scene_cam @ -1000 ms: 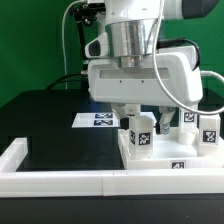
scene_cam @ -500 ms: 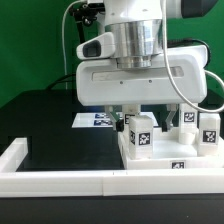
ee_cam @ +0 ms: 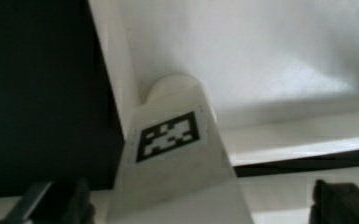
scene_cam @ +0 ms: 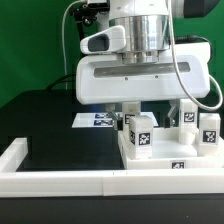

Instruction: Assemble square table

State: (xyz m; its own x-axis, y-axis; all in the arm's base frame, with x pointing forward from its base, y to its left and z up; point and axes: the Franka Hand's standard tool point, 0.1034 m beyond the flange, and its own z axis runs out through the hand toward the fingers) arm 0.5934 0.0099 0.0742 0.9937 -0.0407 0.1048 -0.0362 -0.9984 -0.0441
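Note:
The square table's white slab [scene_cam: 172, 160] lies at the exterior view's right, against the white rail. A white tagged leg [scene_cam: 140, 135] stands upright on its near left corner. It also shows in the wrist view [ee_cam: 172, 150], rising between my fingers [ee_cam: 59, 202]. My gripper [scene_cam: 157, 110] hangs just above this leg. In the wrist view the gripper [ee_cam: 202, 205] is open, with a gap between each finger and the leg. Two more legs [scene_cam: 187, 118] [scene_cam: 210, 130] stand on the slab's right side, one at the near corner and one further back.
The marker board [scene_cam: 98, 120] lies flat on the black surface [scene_cam: 50, 120] behind the slab. The long white rail [scene_cam: 60, 182] runs along the front, with a short raised end at the exterior view's left.
The hand has turned about its vertical axis and now shows broader to the exterior camera. The leg and the slab have not moved.

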